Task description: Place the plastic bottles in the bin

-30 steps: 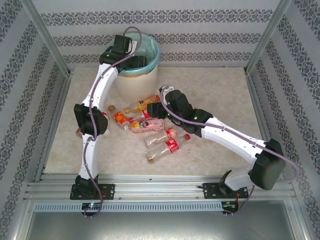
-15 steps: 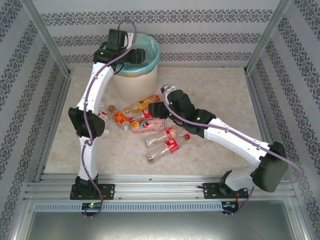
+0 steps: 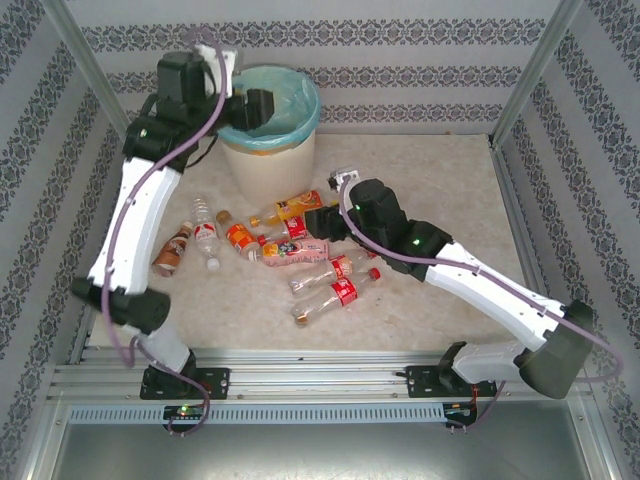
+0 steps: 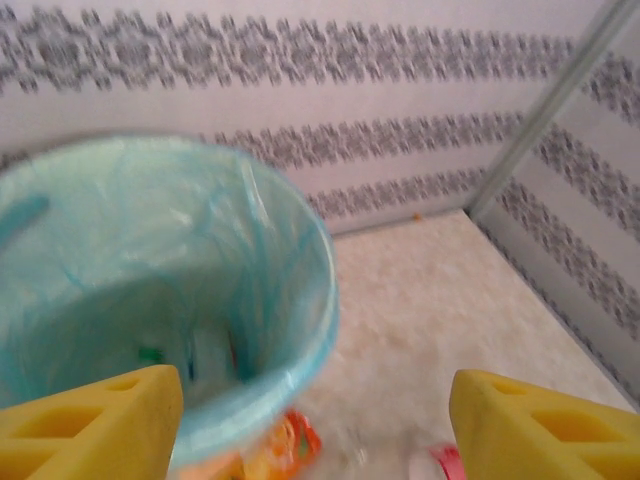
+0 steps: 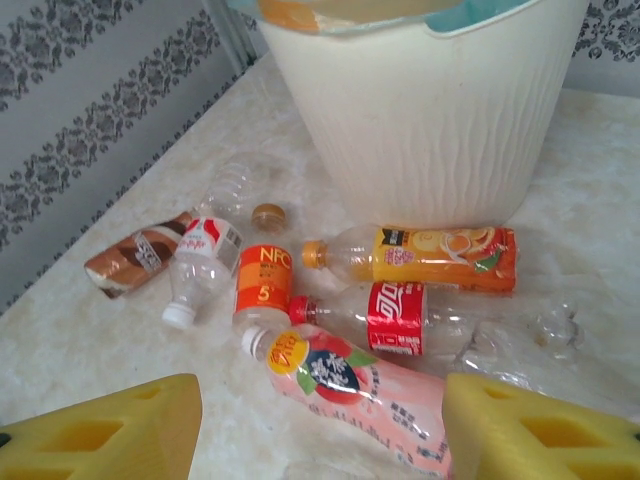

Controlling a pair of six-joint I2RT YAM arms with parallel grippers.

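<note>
Currently, the left gripper (image 3: 257, 108) is hovering at the left rim of the bin (image 3: 272, 165), which is standing at the far side of the table (image 3: 440, 190) near the back wall (image 3: 400, 60). Its yellow fingers (image 4: 95, 420) are standing wide apart with nothing between them, and its wrist camera is looking down into the pale teal liner (image 4: 150, 260). The plastic bottles (image 3: 300, 250) are lying on their sides in a loose cluster on the table in front of the bin. The right gripper (image 3: 320, 222) is hanging well above the right end of that cluster with its jaws parted. In its wrist view, a pink-labelled bottle (image 5: 350, 385) is lying between and just ahead of the fingers; neither pad is touching it. An orange-labelled juice bottle (image 5: 440, 255) is lying just beside the foot of the bin, a red-labelled bottle (image 5: 400, 318) is lying alongside it, and a brown-labelled bottle (image 5: 135, 262) is lying apart at the left edge of the cluster.
</note>
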